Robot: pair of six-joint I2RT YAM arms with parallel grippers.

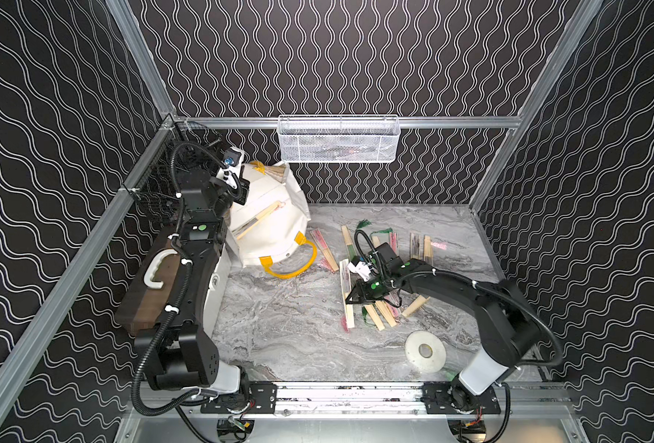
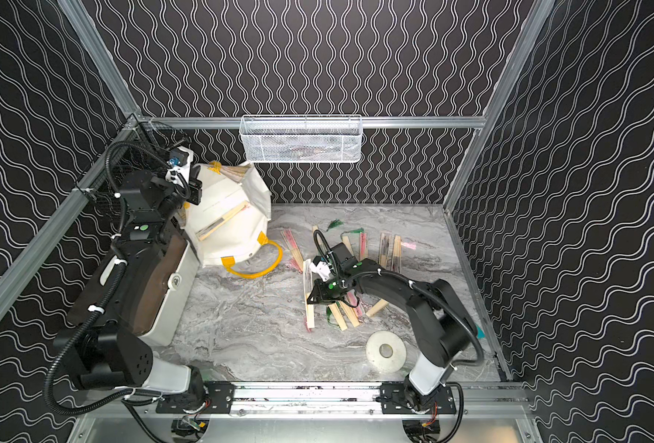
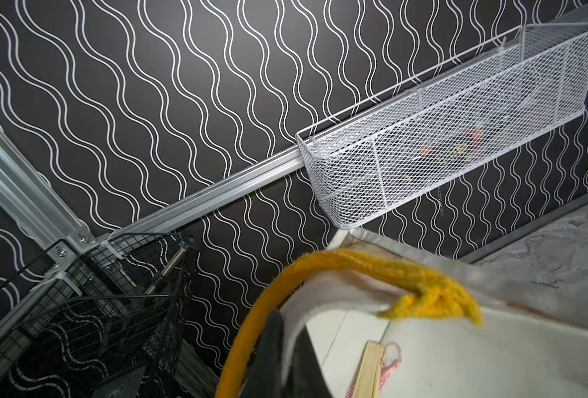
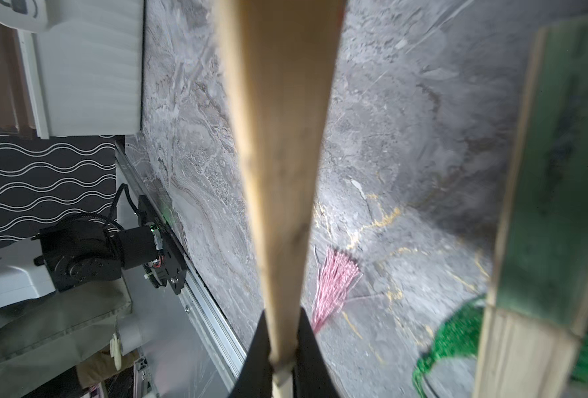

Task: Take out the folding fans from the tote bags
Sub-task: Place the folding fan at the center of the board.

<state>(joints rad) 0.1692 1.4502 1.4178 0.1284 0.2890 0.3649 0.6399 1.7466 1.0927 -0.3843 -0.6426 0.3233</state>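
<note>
Clamped right tool [image 4: 282,322] on tan folding fan [image 4: 279,138] at narrow end, long axis front-to-back over worktop [image 4: 389,138], broad end rearward; pinched left tool [image 3: 290,332] shut on tote bag [image 3: 458,361] rim.

Black left arm [image 1: 191,280] and right arm [image 1: 467,291]: white base links [image 1: 482,368], ribbed cables [image 1: 140,345], zip ties [image 1: 170,308], green dots [image 1: 202,227].

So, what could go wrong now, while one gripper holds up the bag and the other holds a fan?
1. The left gripper pinches only the canvas edge of the tote bag beside its yellow handle. The cloth may slip out, and the fan resting on the bag could slide away.
2. The right gripper grips a folding fan by its narrow end, above the fans on the table. It may pivot or knock them.
</note>
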